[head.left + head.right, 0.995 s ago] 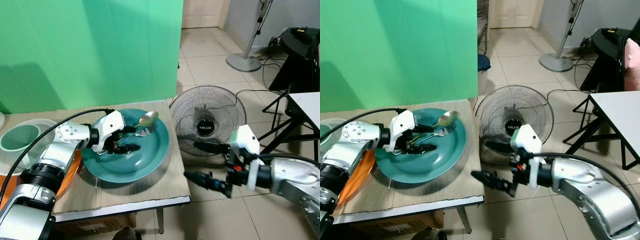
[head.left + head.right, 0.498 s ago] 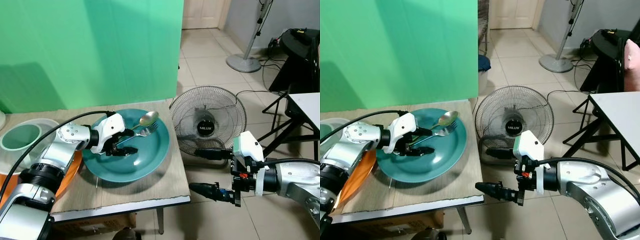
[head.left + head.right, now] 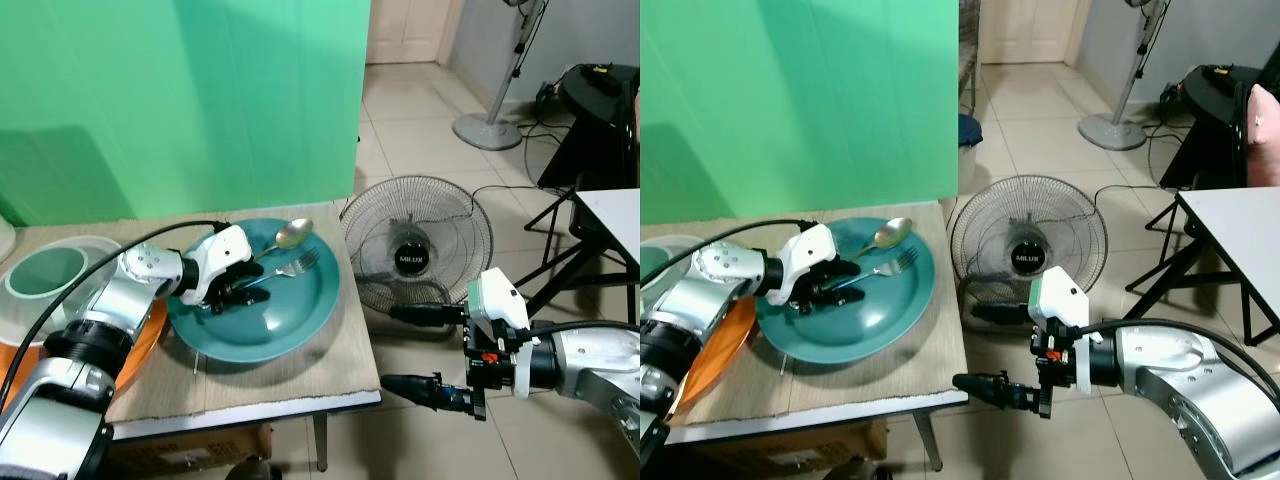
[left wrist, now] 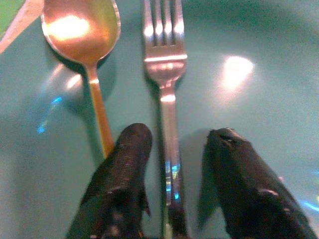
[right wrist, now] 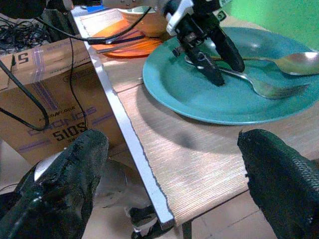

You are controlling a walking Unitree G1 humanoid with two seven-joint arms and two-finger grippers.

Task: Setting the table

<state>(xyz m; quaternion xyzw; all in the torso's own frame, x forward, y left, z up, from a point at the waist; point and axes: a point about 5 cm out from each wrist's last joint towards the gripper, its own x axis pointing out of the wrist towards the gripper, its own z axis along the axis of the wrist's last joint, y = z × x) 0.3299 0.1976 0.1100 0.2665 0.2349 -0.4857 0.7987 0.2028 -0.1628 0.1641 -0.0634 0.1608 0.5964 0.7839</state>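
Fork and spoon lay on the teal plate (image 3: 290, 325).
The left gripper (image 4: 172, 174) sat low on the plate, fingers a little apart with the fork (image 4: 164, 79) handle between them, spoon (image 4: 82, 37) just beside. The right gripper (image 3: 430, 350) hung past the table (image 3: 330, 375) edge, wide open, holding nothing.

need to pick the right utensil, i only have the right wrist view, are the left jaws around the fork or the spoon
Observer: The left wrist view shows the left gripper straddling the fork handle; the spoon lies outside its fingers.
Operator: closed on it yet
Observer: No, gaps show on both sides of the handle.
Operator: anything near my right arm
Observer: The right gripper hangs off the table edge, in front of a floor fan.
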